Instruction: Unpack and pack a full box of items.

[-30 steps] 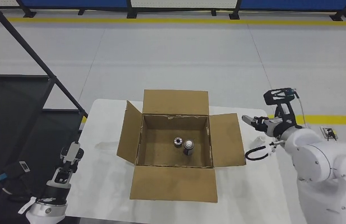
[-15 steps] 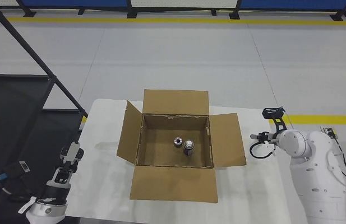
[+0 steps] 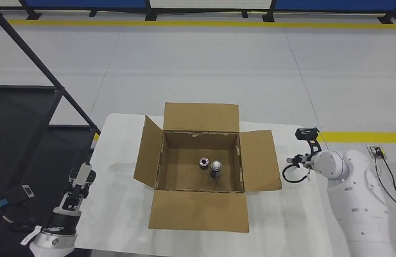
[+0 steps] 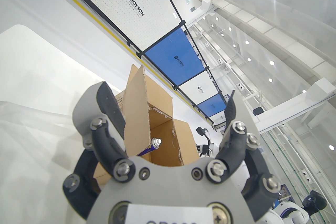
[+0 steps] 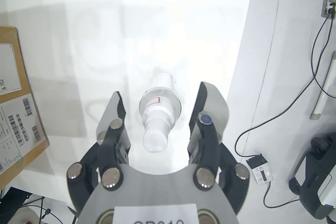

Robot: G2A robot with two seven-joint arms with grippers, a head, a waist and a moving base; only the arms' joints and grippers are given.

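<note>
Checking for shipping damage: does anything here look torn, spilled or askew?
The cardboard box has a ragged, torn edge along the top of its far wall. Nothing looks spilled; the white bottle sits between the right tool's open fingers, apart from both.

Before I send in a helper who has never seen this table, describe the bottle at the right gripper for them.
Find the open cardboard box mid-table, then the bare white tabletop beside its labelled flap, where the right gripper hangs open. Between its fingers, touching neither, stands a white bottle with a narrow cap; the two cans sit inside the box.
</note>
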